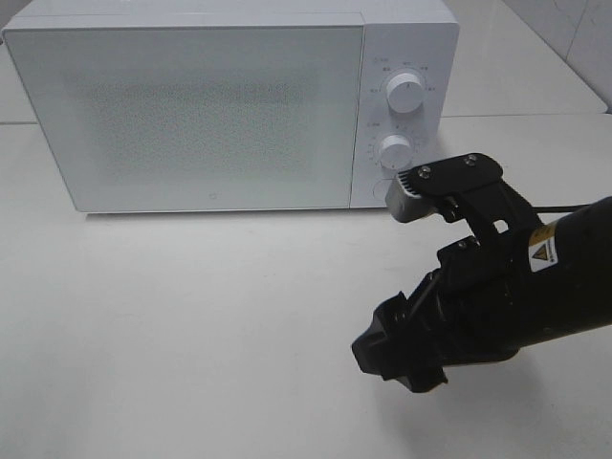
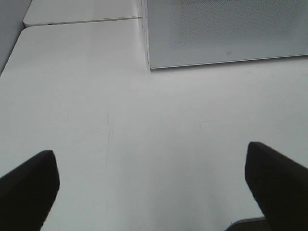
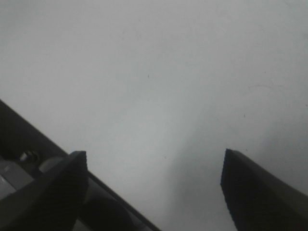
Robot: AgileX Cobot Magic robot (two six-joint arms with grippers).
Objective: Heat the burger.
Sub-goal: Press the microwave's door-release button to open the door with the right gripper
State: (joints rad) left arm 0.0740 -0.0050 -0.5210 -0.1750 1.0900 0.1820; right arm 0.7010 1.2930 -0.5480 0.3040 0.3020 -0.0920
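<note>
Closed microwave (image 1: pixel 191 105) on the desk (image 1: pixel 191 335). Left jaws are held apart before its front; right jaws, likewise apart, are held before its lower dial (image 1: pixel 395 151). The burger cannot be seen.

- A white microwave (image 1: pixel 191 105), its door shut, stands ahead of the left gripper (image 2: pixel 151 166), well apart from it.
- The upper knob (image 1: pixel 406 94) and lower knob (image 1: pixel 395 151) sit on its panel, behind the right gripper (image 1: pixel 397 359).
- A white table (image 1: pixel 172 325) lies beneath both grippers.
</note>
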